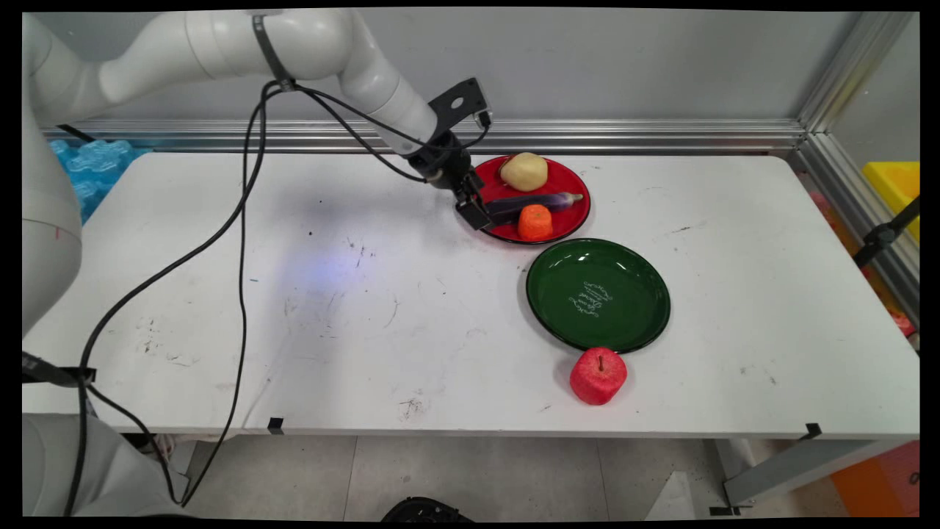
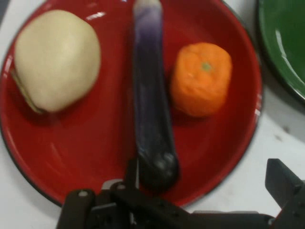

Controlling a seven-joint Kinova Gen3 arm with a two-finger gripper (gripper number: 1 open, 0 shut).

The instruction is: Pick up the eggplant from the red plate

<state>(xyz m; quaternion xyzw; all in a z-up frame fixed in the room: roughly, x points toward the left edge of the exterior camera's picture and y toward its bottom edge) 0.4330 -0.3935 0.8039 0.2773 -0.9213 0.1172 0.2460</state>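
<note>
Main view. Black gripper (image 1: 476,211) lowered at the left rim of a red plate (image 1: 569,178), at the stem-free end of a purple eggplant (image 1: 534,202) lying across the plate. On the same plate: a pale potato (image 1: 524,171) toward the wall, an orange (image 1: 535,222) toward the near rim, just beside the eggplant. Dark green plate (image 1: 598,294) in front of and right of the red one, nearly touching it, bearing white lettering. Red apple (image 1: 598,375) on the white table (image 1: 294,308), just beside the green plate's near rim. Black cables hanging from the arm down past the table's near edge.

Hand view. Gripper (image 2: 205,191) spread open: one finger low at left behind the eggplant's (image 2: 150,109) near end, the other finger (image 2: 283,183) well apart at right over bare table; nothing clamped. Eggplant running up the middle of the red plate (image 2: 105,148), potato (image 2: 56,59) to its left, orange (image 2: 202,78) to its right. Edge of the green plate (image 2: 286,43) at upper right.
</note>
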